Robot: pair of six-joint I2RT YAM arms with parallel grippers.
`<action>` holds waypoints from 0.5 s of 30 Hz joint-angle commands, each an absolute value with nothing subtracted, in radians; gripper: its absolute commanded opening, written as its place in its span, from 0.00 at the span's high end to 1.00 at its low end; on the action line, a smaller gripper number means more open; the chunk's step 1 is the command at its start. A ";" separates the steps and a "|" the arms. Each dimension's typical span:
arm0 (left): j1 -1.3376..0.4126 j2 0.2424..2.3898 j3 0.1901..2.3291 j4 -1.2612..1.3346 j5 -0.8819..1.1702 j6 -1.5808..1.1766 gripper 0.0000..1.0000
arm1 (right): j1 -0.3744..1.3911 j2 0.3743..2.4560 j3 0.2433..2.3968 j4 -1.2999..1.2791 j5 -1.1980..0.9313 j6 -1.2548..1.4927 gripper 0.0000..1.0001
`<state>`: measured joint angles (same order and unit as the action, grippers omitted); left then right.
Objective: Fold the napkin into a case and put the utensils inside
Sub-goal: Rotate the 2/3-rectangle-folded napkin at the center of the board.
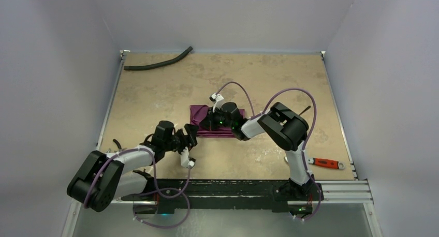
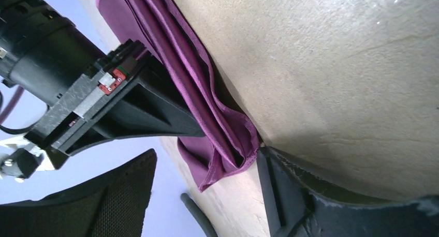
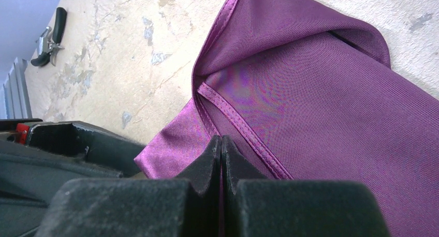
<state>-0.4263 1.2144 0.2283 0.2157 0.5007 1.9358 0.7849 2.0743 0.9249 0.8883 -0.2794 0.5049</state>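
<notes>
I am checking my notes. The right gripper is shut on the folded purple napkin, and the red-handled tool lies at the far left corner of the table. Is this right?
No. The red-handled tool lies by the near right edge of the table, not at the far left corner, as the top external view shows. The right gripper is shut on the folded purple napkin.

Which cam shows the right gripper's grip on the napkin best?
Right wrist: the right gripper is shut on the napkin near its hem. Left wrist shows it side-on against the folded layers; top external hides the contact.
</notes>
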 commanded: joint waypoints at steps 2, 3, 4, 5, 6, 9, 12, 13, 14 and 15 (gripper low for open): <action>-0.425 1.306 0.155 0.190 0.567 2.027 0.26 | 0.792 2.112 0.884 0.808 -0.286 0.505 1.00; -0.425 1.318 0.160 0.192 0.564 2.028 0.26 | 0.792 2.112 0.882 0.808 -0.284 0.506 1.00; -0.424 1.327 0.171 0.180 0.560 2.028 0.26 | 0.792 2.112 0.880 0.808 -0.284 0.506 1.00; -0.425 1.331 0.183 0.159 0.557 2.027 0.26 | 0.791 2.113 0.878 0.810 -0.284 0.508 1.00; -0.425 1.334 0.189 0.150 0.555 2.023 0.26 | 0.790 2.113 0.876 0.812 -0.284 0.508 1.00; -0.425 1.339 0.193 0.172 0.574 2.010 0.26 | 0.791 2.115 0.871 0.819 -0.284 0.511 1.00; -0.429 1.351 0.198 0.221 0.602 1.980 0.29 | 0.790 2.118 0.865 0.825 -0.284 0.516 1.00; -0.431 1.354 0.204 0.237 0.606 1.956 0.32 | 0.791 2.118 0.864 0.827 -0.283 0.516 1.00; -0.431 1.354 0.212 0.245 0.605 1.935 0.36 | 0.790 2.118 0.862 0.826 -0.282 0.514 1.00; -0.431 1.353 0.221 0.248 0.600 1.912 0.42 | 0.791 2.117 0.861 0.825 -0.282 0.515 1.00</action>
